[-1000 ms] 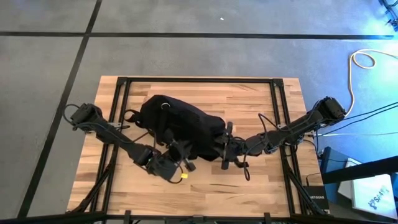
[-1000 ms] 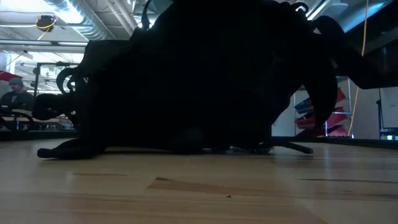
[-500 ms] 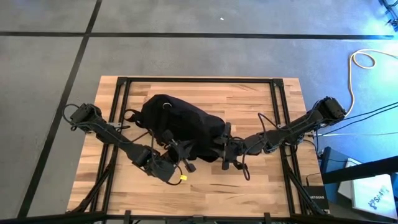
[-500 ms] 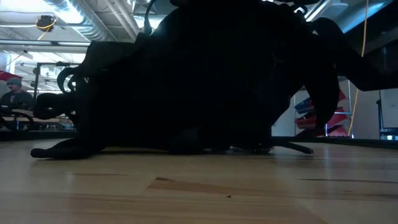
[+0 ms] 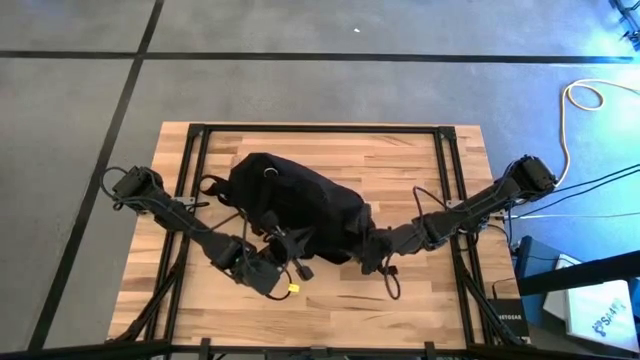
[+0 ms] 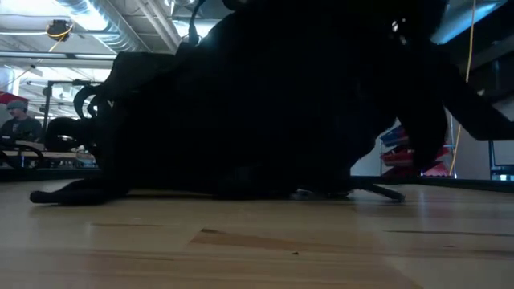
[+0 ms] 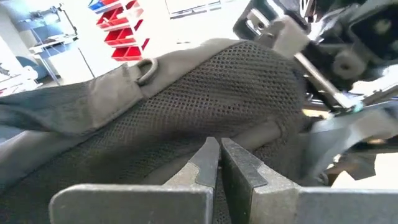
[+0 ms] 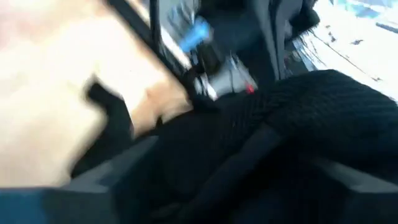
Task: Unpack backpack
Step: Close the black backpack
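The black backpack lies on its side on the wooden table and fills the low view. My left gripper is at the near edge of the backpack, level and shut, with its tips against the grey mesh panel. My right gripper is at the backpack's right end. It is open, and black fabric lies between its spread fingers. A strap end rests on the table. My left gripper comes level from the table's near left, and its shut tips reach a fabric band under the mesh panel. Whether fabric is pinched between the tips, I cannot tell. My right gripper has its open fingers around the backpack's right end. Whether they touch it, I cannot tell.
Black frame rails run along the table's left, right and far sides. There is bare wood near the front edge and at the far right. A small yellow tag hangs by my left wrist. A person sits in the room beyond the table.
My right gripper has rolled about its own axis at the backpack's right end and opened, without moving away. The backpack's right end has sagged a little toward it. The strap end on the table has crept outward. My left gripper has kept still.
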### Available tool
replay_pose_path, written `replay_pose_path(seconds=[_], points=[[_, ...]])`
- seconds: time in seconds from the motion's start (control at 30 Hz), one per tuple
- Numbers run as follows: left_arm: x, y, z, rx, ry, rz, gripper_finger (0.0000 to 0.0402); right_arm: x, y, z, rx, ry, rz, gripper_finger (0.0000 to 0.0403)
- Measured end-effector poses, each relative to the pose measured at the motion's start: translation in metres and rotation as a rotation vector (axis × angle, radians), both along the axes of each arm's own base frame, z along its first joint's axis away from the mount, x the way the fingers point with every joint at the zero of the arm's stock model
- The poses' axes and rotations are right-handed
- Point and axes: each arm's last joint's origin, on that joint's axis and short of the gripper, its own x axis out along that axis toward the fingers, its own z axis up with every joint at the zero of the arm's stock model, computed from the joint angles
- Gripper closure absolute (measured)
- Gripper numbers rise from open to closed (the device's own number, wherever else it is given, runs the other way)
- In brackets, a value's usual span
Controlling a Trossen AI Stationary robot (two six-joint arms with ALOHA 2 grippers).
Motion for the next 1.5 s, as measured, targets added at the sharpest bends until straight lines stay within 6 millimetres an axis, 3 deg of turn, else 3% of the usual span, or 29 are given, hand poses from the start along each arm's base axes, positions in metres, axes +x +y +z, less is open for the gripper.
replay_pose_path(seconds=[0.1, 0.17, 0.3, 0.47, 0.7, 0.93, 1.13, 1.33, 1.5], points=[[-0.001, 0.0, 0.0, -0.002, -0.008, 0.019, 0.0401, -0.001, -0.005, 0.0, -0.147, 0.013, -0.135, 0.0034], [0.0, 0.002, 0.0, -0.021, -0.025, 0.025, 0.0401, -0.001, -0.008, 0.004, -0.2, -0.012, -0.228, 0.0012], [0.003, 0.005, -0.001, -0.049, -0.033, 0.014, 0.0401, -0.009, -0.004, 0.016, -0.218, -0.07, -0.344, 0.0043], [0.002, 0.005, -0.004, -0.045, -0.019, 0.017, 0.0401, -0.021, 0.008, 0.018, -0.159, -0.073, -0.33, 0.0078], [-0.004, 0.011, -0.021, -0.051, 0.118, 0.001, 0.0401, -0.03, 0.009, 0.003, -0.045, -0.002, -0.405, 0.0093], [-0.009, 0.025, -0.069, -0.13, 0.377, -0.005, 0.0401, -0.027, -0.017, -0.027, 0.21, 0.141, -0.415, 0.0095], [-0.009, 0.04, -0.124, -0.051, 0.501, 0.093, 0.0401, -0.029, -0.053, -0.054, 0.248, 0.189, -0.546, 0.0095], [-0.004, 0.058, -0.129, 0.04, 0.478, 0.201, 0.0401, -0.023, -0.077, -0.066, 0.381, 0.271, -0.487, 0.0095], [0.001, 0.077, -0.126, 0.19, 0.518, 0.29, 0.0401, -0.018, -0.082, -0.079, 0.459, 0.334, -0.459, 0.0095]])
